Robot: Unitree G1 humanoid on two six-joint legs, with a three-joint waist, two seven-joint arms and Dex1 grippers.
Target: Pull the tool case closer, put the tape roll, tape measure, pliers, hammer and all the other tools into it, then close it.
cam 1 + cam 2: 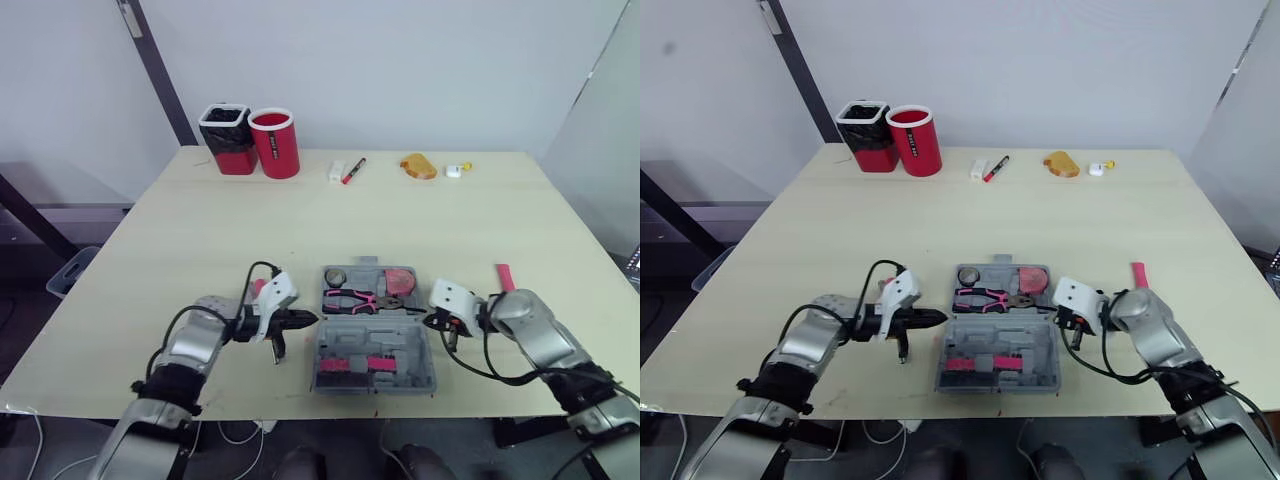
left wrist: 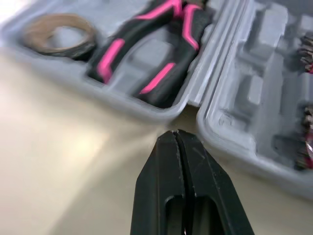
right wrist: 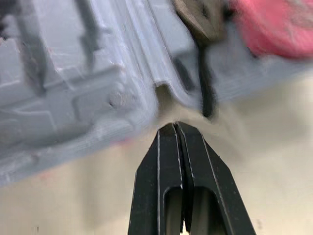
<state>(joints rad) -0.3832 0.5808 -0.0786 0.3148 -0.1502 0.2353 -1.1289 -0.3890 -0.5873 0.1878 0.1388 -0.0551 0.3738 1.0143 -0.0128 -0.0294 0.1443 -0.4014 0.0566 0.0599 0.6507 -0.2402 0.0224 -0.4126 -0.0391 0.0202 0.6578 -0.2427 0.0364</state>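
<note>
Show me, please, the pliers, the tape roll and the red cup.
pliers (image 2: 117, 51): left wrist view, on a handle.
tape roll (image 2: 36, 38): left wrist view, on its band.
red cup (image 1: 275, 145): left eye view, on its side wall.

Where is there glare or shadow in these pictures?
Left wrist view: a bright glare patch on the table just before the tool case. Left eye view: soft, even light; the red cup casts barely any shadow.

We count one case (image 1: 375, 345), one tape roll (image 1: 335, 275), one pliers (image 1: 350, 299), one tape measure (image 1: 402, 279), two pink handles (image 1: 504, 277), two red cups (image 1: 228, 140), (image 1: 275, 143), one pen (image 1: 353, 170), one orange thing (image 1: 418, 166) and two small white things (image 1: 336, 170), (image 1: 453, 171), on one table (image 1: 200, 230).
</note>
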